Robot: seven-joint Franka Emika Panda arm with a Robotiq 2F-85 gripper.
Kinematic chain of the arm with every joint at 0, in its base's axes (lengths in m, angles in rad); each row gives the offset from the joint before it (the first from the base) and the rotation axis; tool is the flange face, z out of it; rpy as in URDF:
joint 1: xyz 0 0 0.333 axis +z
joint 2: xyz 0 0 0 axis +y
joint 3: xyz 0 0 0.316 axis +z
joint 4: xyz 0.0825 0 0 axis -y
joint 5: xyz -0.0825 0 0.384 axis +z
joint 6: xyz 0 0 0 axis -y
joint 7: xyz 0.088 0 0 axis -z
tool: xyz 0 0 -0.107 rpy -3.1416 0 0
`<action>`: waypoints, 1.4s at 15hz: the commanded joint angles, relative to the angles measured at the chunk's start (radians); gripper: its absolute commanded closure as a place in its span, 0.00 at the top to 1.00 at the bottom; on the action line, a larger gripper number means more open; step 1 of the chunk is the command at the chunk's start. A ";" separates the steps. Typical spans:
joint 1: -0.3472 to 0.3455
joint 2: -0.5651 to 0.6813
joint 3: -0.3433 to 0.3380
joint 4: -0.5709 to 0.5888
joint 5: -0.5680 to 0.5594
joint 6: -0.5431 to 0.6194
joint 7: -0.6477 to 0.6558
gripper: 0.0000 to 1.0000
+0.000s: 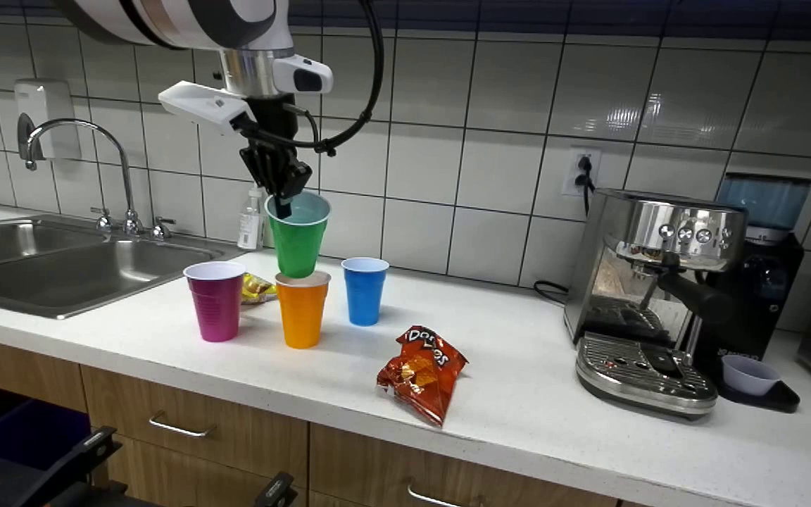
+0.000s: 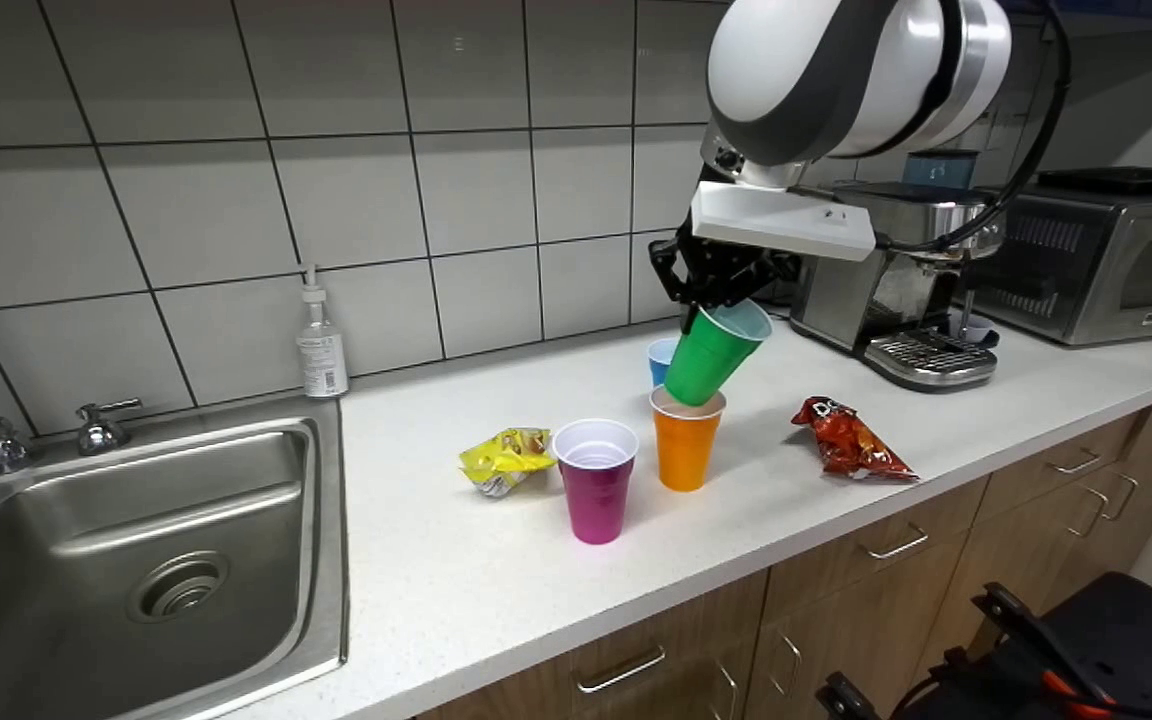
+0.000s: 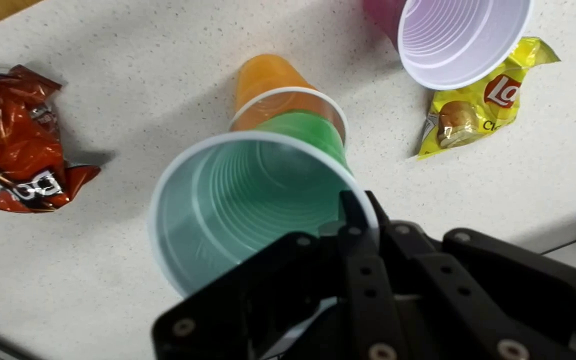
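Observation:
My gripper [image 1: 283, 205] is shut on the near wall of a green cup [image 1: 300, 246], one finger inside the rim and one outside, as the wrist view shows at the fingertips [image 3: 364, 212]. The green cup is tilted in an exterior view [image 2: 711, 358]; its pale inside looks empty in the wrist view [image 3: 268, 200]. Its base is at the mouth of an upright orange cup [image 1: 303, 313], also seen in the wrist view [image 3: 267, 82]; I cannot tell whether they touch. An upright magenta cup [image 2: 596, 495] and a blue cup [image 1: 365, 294] stand nearby on the white counter [image 2: 436, 600].
A red Doritos bag [image 1: 425, 373] lies near the counter's front edge. A yellow Lay's bag [image 2: 506, 460] lies behind the magenta cup. A sink [image 2: 326, 540] and soap bottle [image 2: 322, 350] are on one side; an espresso machine [image 1: 659, 296] and a steel oven [image 2: 1086, 260] on the other.

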 commanded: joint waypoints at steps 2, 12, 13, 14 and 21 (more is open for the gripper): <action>-0.041 0.037 0.030 0.014 -0.051 0.016 0.036 0.01; -0.045 0.107 0.037 0.062 -0.123 0.015 0.077 0.01; -0.051 0.114 0.042 0.071 -0.151 0.009 0.096 0.01; -0.053 0.122 0.045 0.078 -0.176 0.005 0.114 0.01; -0.047 0.165 0.047 0.118 -0.340 -0.017 0.242 0.01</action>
